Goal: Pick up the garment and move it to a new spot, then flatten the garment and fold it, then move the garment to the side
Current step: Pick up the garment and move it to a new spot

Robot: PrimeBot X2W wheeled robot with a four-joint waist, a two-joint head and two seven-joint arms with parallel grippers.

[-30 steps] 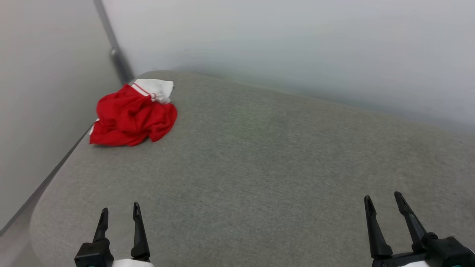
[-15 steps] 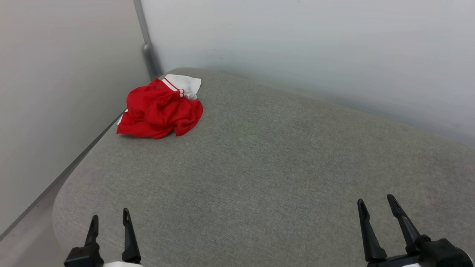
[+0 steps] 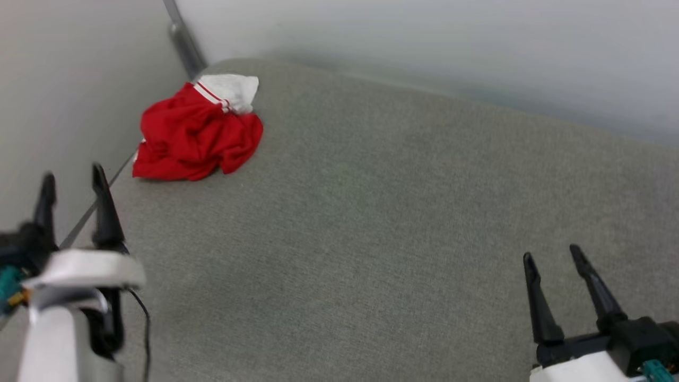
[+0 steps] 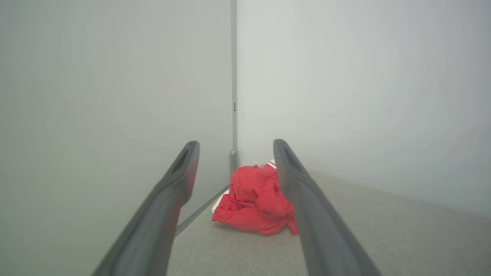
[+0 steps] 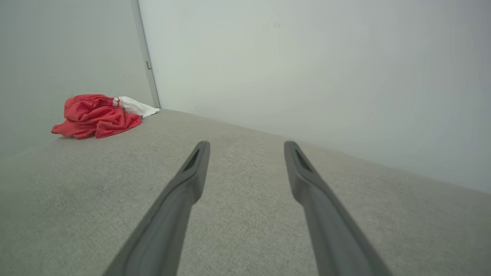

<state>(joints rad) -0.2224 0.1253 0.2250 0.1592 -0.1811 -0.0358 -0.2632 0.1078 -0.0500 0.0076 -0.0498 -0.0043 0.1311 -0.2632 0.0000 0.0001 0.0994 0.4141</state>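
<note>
**A:** Head view. The garment (image 3: 196, 138) lies crumpled at the far left corner of the desk (image 3: 371, 223), against the wall (image 3: 63, 79). I see the left gripper (image 3: 71, 175) raised by the left edge and the right gripper (image 3: 551, 253) low at right. Both jaws are spread and hold nothing.

**B:** Left wrist view?

**A:** The heap is framed between the fingers (image 4: 307, 207), well apart from them. Best aim is the high red fold, not the hem by the wall.

**B:** Right wrist view?

**A:** Heap far off left, white sleeve (image 5: 134, 106) toward the corner. The bare mid-desk suits the new spot.
</note>
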